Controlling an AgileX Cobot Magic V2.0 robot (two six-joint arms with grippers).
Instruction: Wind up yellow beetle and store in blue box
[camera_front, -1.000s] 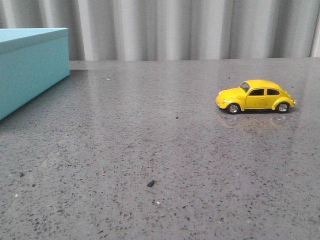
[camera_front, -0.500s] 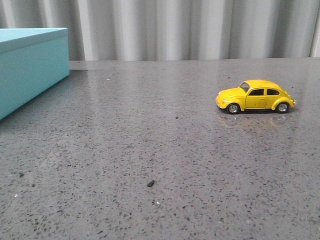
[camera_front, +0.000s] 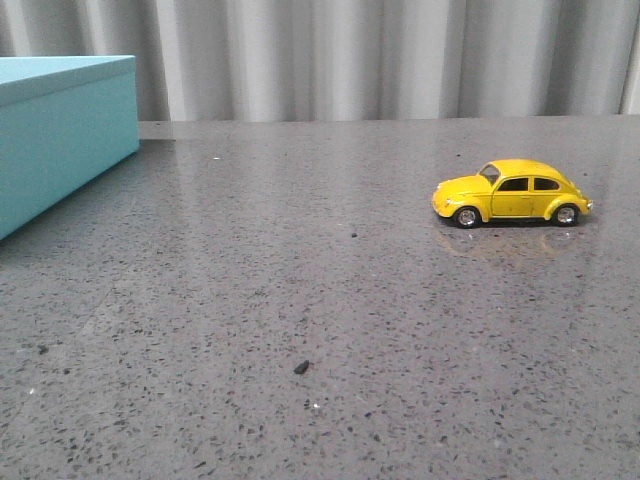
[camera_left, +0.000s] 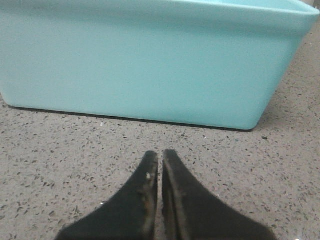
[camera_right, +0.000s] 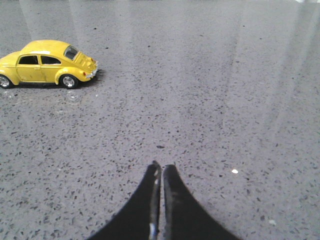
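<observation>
Nearest the wrist cameras, both tools are pressed together on nothing: the left gripper (camera_left: 160, 159) shows only a hairline seam between its fingers, as does the right gripper (camera_right: 161, 171), each low over the speckled grey table (camera_front: 300, 300). Beyond the right gripper, well apart from it, the yellow beetle (camera_front: 511, 192) stands upright on its four wheels, side-on to the front camera with its nose pointing toward the blue box (camera_front: 62, 130). The box sits far from the beetle at the table's opposite side, just ahead of the left gripper, open at the top. Behind the beetle, a grey pleated curtain (camera_front: 380, 60) closes the scene. Judged handling: the beetle looks small, rigid and light, with glossy rounded paint likely to slip under narrow fingers; it would roll if nudged along its length. The flat door panels across its width offer the surest hold, leaving the wheels free for a pull-back wind
</observation>
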